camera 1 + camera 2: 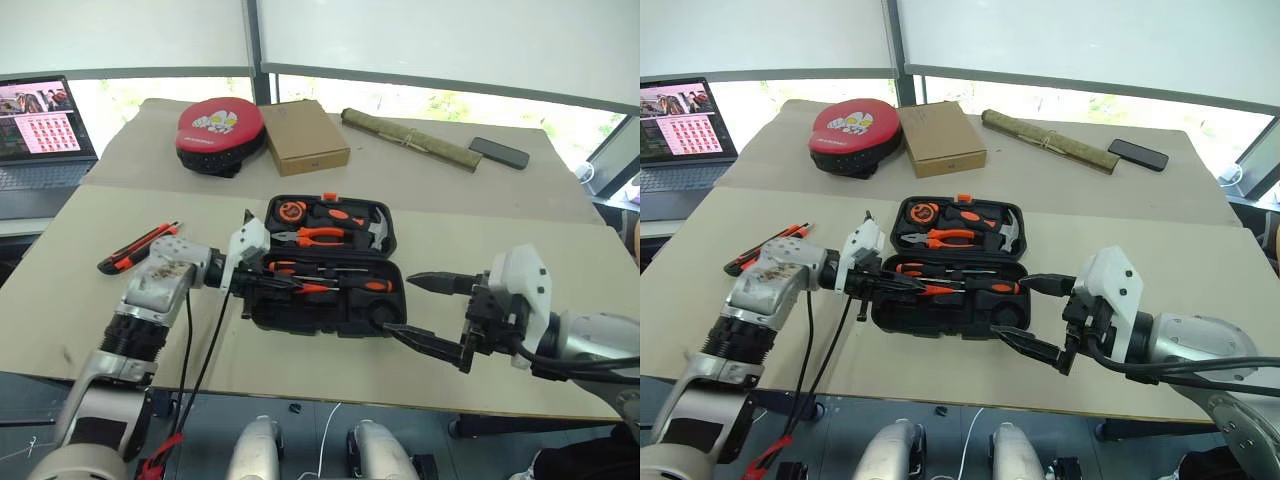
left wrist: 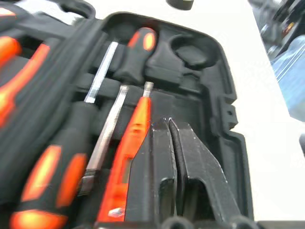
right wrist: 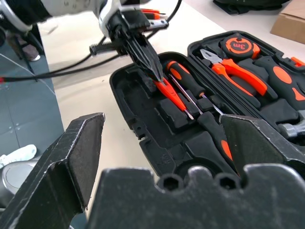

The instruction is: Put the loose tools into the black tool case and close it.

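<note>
Black plastic at centre frame: found the black tool case (image 1: 300, 322) lying wide open on the table (image 1: 300, 375), hinge across the middle, both moulded halves facing up for loading. Caught the left gripper (image 3: 154, 76) reaching in from the left of the head view with fingers clenched tight together, nothing between them, tips down on the near half right against the slim orange tester screwdriver (image 2: 128, 157). Judged that as a nudge, closed fingers serving as a blunt pusher to seat the tester in its slot. Counted two black-and-orange screwdrivers (image 3: 187, 81) bedded just beside it, shafts along their grooves. Spotted the right gripper (image 1: 400, 304) at the lower right, spread fully and holding nothing, hovering just off the case's near right corner. Probably kept there ready to steady the case or swing the lid over. Noted the utility knife (image 1: 140, 248) out on the table at the left, well apart from the case, not yet stowed. Reckoned closing premature until then.
</note>
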